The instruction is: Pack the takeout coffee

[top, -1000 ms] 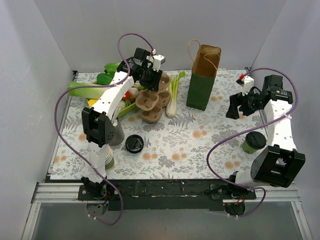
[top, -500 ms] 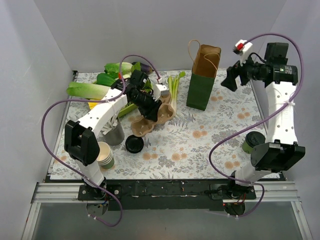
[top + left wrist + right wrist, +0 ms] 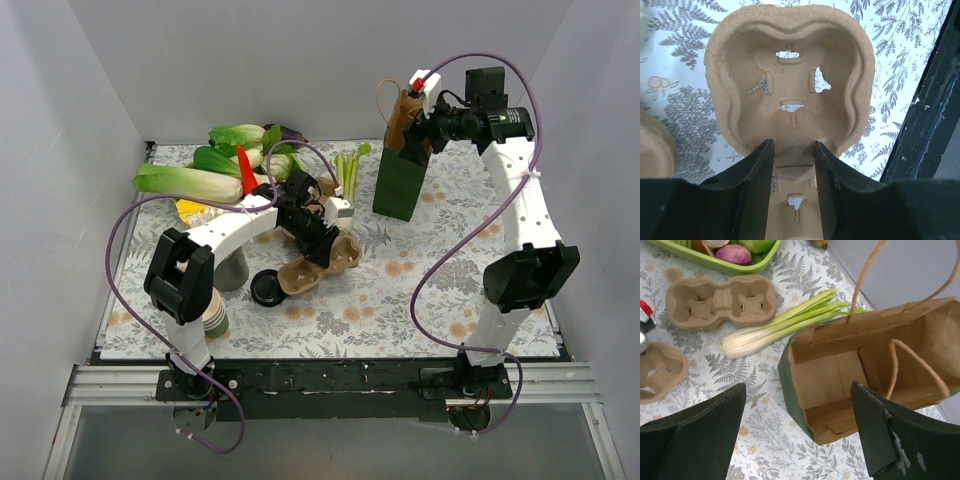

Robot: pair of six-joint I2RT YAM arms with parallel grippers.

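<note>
Lower centre, top view: black lid [image 3: 268, 288] lying loose. Just beyond it, left gripper [image 3: 794, 150] pinches the centre rib of an empty pulp cup carrier [image 3: 790, 75], likely staging it for a cup. Upper right: right gripper [image 3: 797, 385] spread wide above the open paper bag [image 3: 825, 375], nothing inside, probably lining up on it. A stack of paper takeout coffee cups shows at lower left in the top view.

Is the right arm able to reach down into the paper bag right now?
Probably yes. The right gripper hangs open over the paper bag, whose mouth gapes and looks empty; only a handle loops across it.
</note>
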